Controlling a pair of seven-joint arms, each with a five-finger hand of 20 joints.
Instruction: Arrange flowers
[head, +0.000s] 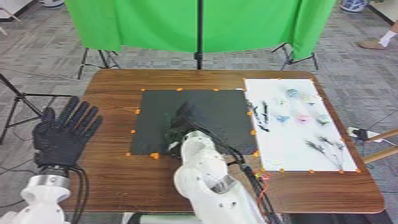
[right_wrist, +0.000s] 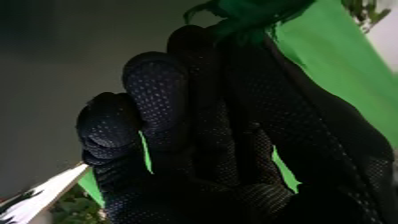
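- Flowers (head: 302, 119) lie on a white sheet (head: 275, 150) on the right side of the brown table (head: 133, 187); on its near part I see thin dark sprigs (head: 326, 146).
- My right hand (head: 180, 128) is over the black mat (head: 222, 107), left of the sheet. In the wrist view, its thumb and fingertips pinch something dark green and leafy (right_wrist: 253, 14). It is too dark for me to tell what kind of plant it is.
- My left hand (head: 62, 142) is by the table's left edge, with its fingers straight and spread.
- A bit farther on, a blue bloom (head: 282, 119) sits just beside a pink one. Black brush-like marks run along the sheet's left side.
- Near the sheet's far end is a pale blue bloom (head: 292, 93).
- Behind the table hangs a bright green cloth (head: 151, 25).
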